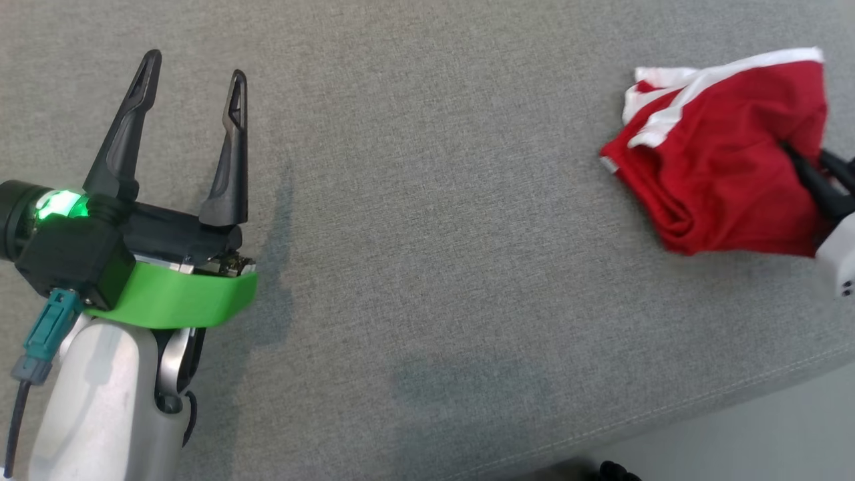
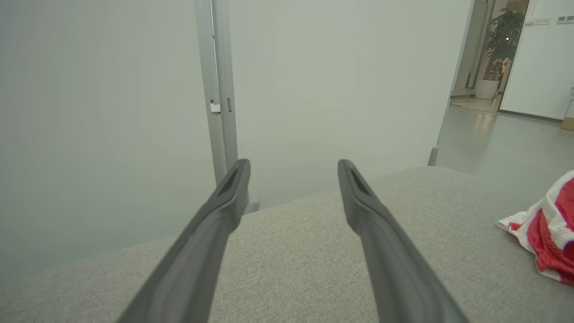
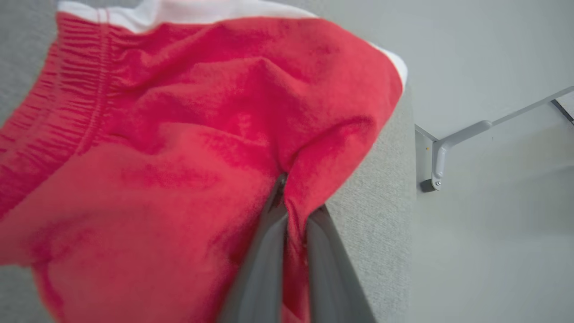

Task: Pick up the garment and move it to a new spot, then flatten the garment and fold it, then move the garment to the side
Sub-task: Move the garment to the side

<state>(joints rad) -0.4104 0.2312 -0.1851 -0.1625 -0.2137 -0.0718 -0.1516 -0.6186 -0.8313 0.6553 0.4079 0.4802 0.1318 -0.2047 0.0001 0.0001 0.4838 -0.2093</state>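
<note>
A red garment [image 1: 721, 160] with white trim lies bunched at the far right of the grey cushioned surface [image 1: 427, 200]. My right gripper [image 1: 798, 164] comes in from the right edge and is shut on a fold of the garment [image 3: 179, 157]; in the right wrist view red cloth is pinched between the two fingers [image 3: 269, 251]. At the upper left of the head view my left gripper [image 1: 190, 77] hovers open and empty, well away from the garment. The left wrist view catches the garment [image 2: 549, 224] at its right edge, beyond the spread left gripper [image 2: 293, 172].
The cushion's front edge [image 1: 668, 414] runs diagonally at the lower right, with pale floor beyond it. A white partition wall [image 2: 112, 112] with a metal post [image 2: 219, 89] stands behind the cushion. A metal bracket [image 3: 444, 148] sits beside the cushion's far edge.
</note>
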